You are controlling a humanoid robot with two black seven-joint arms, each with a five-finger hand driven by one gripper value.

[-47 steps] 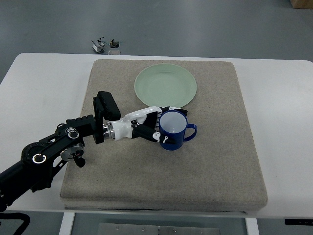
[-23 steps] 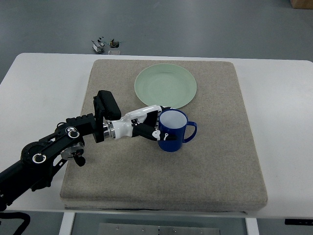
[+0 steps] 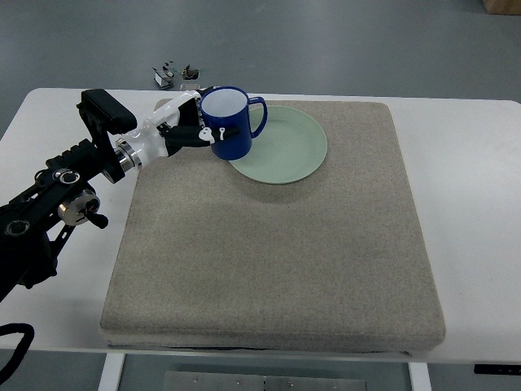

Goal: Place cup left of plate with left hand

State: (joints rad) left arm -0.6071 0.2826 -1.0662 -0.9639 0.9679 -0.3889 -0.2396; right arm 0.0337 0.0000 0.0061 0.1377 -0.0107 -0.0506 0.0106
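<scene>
A blue cup (image 3: 230,124) with a white inside is held upright in the air, its handle pointing right. My left hand (image 3: 192,127) is shut on the cup's left side, with the arm coming in from the left edge. The cup hangs over the left edge of the pale green plate (image 3: 285,151), which lies on the far middle of the grey mat (image 3: 277,244). The plate's left part is hidden behind the cup. The right arm is not in view.
The mat covers most of the white table (image 3: 472,163). Small metal clips (image 3: 175,74) lie on the floor beyond the table's far edge. Bare mat shows to the left of the plate, under my hand.
My left hand has lifted the cup off the mat in front of the plate and carried it far and to the left, up over the plate's left edge.
</scene>
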